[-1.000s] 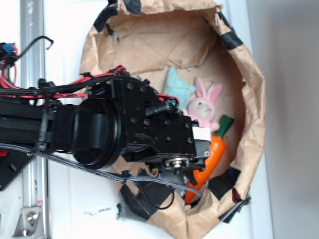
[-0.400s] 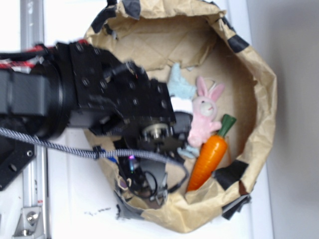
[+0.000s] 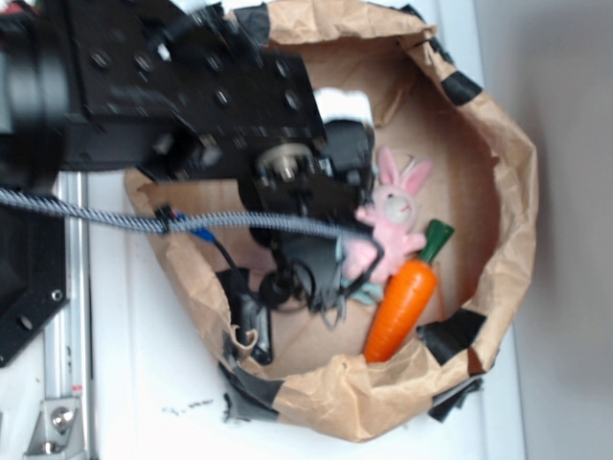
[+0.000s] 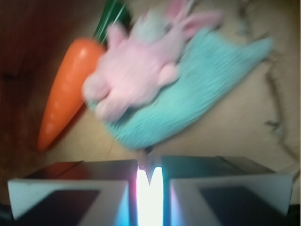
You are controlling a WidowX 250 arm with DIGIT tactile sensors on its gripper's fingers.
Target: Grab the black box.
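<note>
My gripper (image 3: 316, 287) hangs inside the brown paper bag (image 3: 498, 192), left of the orange carrot toy (image 3: 402, 299). The black box (image 3: 305, 264) shows as a glossy dark shape on the bag's lower-left floor, below and left of the fingertips. The bag floor under them is bare paper. In the wrist view the gripper (image 4: 149, 165) has its jaws nearly together, with nothing pinched in the narrow bright gap. Ahead of it lie the carrot toy (image 4: 66, 89), a pink bunny (image 4: 136, 70) and a teal cloth (image 4: 197, 94).
The bag's crumpled walls, patched with black tape (image 3: 450, 331), ring the toys. The pink bunny (image 3: 393, 216) lies right of the gripper, above the carrot. A braided cable (image 3: 115, 216) crosses the bag's left rim. A metal rail (image 3: 62, 383) runs down the left.
The arm has swung upward in the exterior view and the gripper has come off the bag's lower-left floor. The black shape that lay there is still in that spot.
</note>
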